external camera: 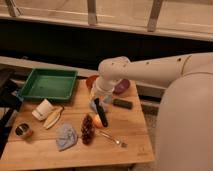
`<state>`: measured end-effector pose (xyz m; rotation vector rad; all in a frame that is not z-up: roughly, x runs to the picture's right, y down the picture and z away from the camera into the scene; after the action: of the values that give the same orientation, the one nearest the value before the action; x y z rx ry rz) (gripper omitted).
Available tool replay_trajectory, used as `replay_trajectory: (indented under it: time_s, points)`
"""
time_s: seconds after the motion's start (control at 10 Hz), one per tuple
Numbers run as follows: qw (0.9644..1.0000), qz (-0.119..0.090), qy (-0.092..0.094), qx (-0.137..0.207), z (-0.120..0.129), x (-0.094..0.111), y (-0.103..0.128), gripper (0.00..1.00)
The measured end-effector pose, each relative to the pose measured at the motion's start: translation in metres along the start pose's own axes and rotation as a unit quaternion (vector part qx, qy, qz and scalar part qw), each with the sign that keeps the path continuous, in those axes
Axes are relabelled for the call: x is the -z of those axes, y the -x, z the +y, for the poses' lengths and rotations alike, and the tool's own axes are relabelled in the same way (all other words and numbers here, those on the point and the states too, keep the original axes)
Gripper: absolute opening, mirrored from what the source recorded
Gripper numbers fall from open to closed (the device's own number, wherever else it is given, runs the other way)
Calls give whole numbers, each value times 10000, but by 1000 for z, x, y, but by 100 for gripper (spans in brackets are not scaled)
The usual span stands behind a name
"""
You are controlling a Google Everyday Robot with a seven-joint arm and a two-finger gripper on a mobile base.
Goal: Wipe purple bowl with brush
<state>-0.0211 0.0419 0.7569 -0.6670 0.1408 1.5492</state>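
The white arm comes in from the right, bends at a rounded elbow and drops steeply toward the desk (135,150). Its hand (97,104) hangs low over the desk's middle, clamped on the brush (102,116). The brush's long axis slants from the hand down and slightly right, its free end toward the near edge. The purple bowl (122,86) sits at the far edge, partly behind the arm, near the orange-red bowl (91,80); their insides are hidden. The green tray (50,71) lies far left.

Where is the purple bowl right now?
In the camera view, the purple bowl sits at the table's far right, partly behind the arm, just beyond the black block. The gripper, holding the brush, is nearer and left of it.
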Motion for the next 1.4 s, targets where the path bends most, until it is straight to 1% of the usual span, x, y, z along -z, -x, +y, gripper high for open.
replay_trajectory:
  time_s: [0.1,0.2,0.3,0.5,0.7,0.8,0.9,1.0,1.1,1.3,1.4]
  points:
    - [9996,-20,-165,-215,-25,4,4,0]
    - [9988,-31,-293,-386,-46,8,6,0]
    - [9967,-44,-497,-640,-81,14,11,0]
    - [9923,-81,-748,-982,-126,22,26,0]
    - [9890,-89,-872,-1189,-154,19,44,0]
    - [9886,-94,-874,-1220,-161,16,50,0]
    - [9890,-117,-830,-1218,-164,13,56,0]
    - [9903,-139,-711,-1185,-160,5,62,0]
    - [9923,-209,-509,-1114,-149,-4,72,0]
    - [9943,-412,-145,-968,-135,-12,82,0]
    - [9943,-421,-127,-970,-137,-13,81,0]
